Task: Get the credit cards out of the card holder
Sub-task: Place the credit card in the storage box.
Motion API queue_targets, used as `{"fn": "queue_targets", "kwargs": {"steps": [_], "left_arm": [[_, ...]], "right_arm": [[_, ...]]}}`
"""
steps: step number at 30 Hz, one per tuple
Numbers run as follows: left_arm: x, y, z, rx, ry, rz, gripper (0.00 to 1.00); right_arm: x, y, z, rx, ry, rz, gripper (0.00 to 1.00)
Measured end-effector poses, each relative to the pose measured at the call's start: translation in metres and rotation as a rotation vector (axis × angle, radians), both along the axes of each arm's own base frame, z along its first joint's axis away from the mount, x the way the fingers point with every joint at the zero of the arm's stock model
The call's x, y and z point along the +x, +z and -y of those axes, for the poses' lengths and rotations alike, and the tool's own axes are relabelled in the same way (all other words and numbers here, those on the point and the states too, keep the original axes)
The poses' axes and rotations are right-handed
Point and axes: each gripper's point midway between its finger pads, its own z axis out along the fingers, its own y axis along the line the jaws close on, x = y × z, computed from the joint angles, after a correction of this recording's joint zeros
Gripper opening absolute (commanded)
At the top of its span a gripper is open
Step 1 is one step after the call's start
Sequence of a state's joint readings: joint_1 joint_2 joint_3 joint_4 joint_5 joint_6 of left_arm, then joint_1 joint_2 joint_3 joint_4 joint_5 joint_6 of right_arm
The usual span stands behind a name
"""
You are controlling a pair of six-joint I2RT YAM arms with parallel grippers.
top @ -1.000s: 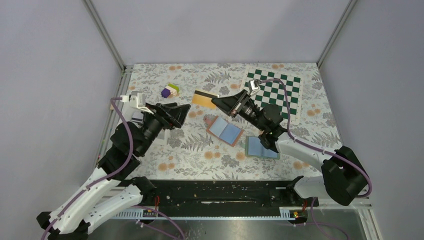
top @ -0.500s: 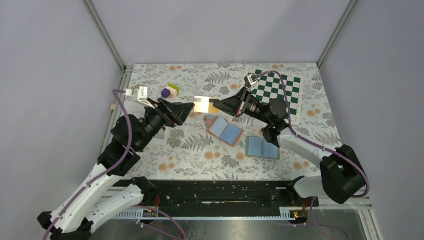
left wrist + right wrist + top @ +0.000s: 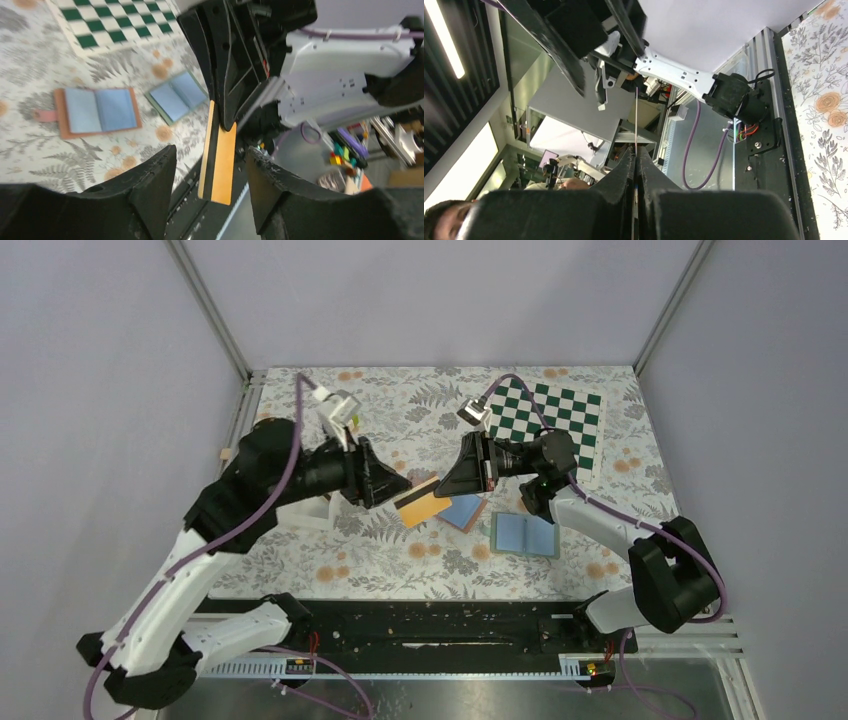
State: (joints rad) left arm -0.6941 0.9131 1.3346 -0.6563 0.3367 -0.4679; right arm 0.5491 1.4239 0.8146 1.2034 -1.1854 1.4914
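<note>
Top external: card held in the air between both grippers

Right gripper (image 3: 447, 488) is clamped on one end of a yellow-orange credit card (image 3: 421, 505) with a dark stripe. The card is above mid-table, on the left-edge side of the open card holder (image 3: 466, 512). Its long axis points at the left gripper (image 3: 402, 486), whose fingers (image 3: 150, 180) are spread, flanking the free end without touching.

floral table (image 3: 400, 560) — chessboard mat (image 3: 560, 418) | brown card holder (image 3: 466, 511) | green card holder (image 3: 524, 535)

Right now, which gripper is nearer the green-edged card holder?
Right. The right gripper, clamping the orange card, hangs left of the green-edged card holder; the open left gripper sits farther left, beyond that card.
</note>
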Motion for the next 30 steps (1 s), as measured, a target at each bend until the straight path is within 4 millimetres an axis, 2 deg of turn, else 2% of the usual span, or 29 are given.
{"fn": "queue_targets", "kwargs": {"steps": [4, 7, 10, 12, 13, 14, 16, 18, 19, 20, 21, 25, 26, 28, 30], "left_arm": [[-0.007, -0.026, 0.020, 0.065, -0.136, -0.104, 0.52], [-0.010, -0.038, 0.028, 0.089, -0.194, -0.150, 0.52], [-0.017, -0.041, 0.032, 0.090, -0.252, -0.168, 0.36], [-0.022, -0.041, 0.035, 0.081, -0.293, -0.173, 0.18], [-0.024, -0.041, 0.035, 0.077, -0.306, -0.175, 0.06], [-0.026, -0.040, 0.037, 0.073, -0.322, -0.172, 0.00], [-0.027, -0.040, 0.037, 0.068, -0.332, -0.173, 0.00], [-0.025, -0.040, 0.036, 0.065, -0.328, -0.174, 0.00], [-0.023, -0.040, 0.035, 0.062, -0.323, -0.172, 0.00], [-0.021, -0.040, 0.034, 0.059, -0.314, -0.170, 0.00], [-0.018, -0.040, 0.032, 0.053, -0.301, -0.165, 0.00], [0.007, -0.052, 0.005, 0.001, -0.151, -0.190, 0.00], [0.017, -0.056, -0.007, -0.015, -0.088, -0.202, 0.00], [0.041, -0.067, -0.035, -0.056, 0.070, -0.235, 0.00], [0.065, -0.085, -0.072, -0.108, 0.285, -0.272, 0.00]], "right_arm": [[-0.007, 0.003, 0.003, -0.003, 0.041, 0.010, 0.00], [-0.009, 0.004, 0.004, -0.005, 0.052, 0.009, 0.00], [-0.011, 0.003, 0.005, -0.009, 0.060, 0.008, 0.00], [-0.012, 0.003, 0.005, -0.012, 0.066, 0.009, 0.02], [-0.012, 0.004, 0.006, -0.013, 0.068, 0.009, 0.07], [-0.012, 0.004, 0.006, -0.012, 0.069, 0.009, 0.11], [-0.013, 0.004, 0.006, -0.015, 0.077, 0.013, 0.18], [-0.013, 0.005, 0.006, -0.009, 0.074, 0.020, 0.41], [-0.012, 0.006, 0.006, -0.009, 0.070, 0.013, 0.48], [-0.010, 0.007, 0.006, -0.006, 0.062, 0.003, 0.63], [-0.008, 0.009, 0.005, -0.002, 0.049, -0.007, 0.70], [0.017, 0.020, 0.010, 0.039, -0.066, -0.055, 0.76], [0.025, 0.024, 0.013, 0.050, -0.104, -0.067, 0.81], [0.039, 0.029, 0.021, 0.070, -0.178, -0.088, 0.85], [0.049, 0.034, 0.029, 0.086, -0.244, -0.107, 0.86]]}}
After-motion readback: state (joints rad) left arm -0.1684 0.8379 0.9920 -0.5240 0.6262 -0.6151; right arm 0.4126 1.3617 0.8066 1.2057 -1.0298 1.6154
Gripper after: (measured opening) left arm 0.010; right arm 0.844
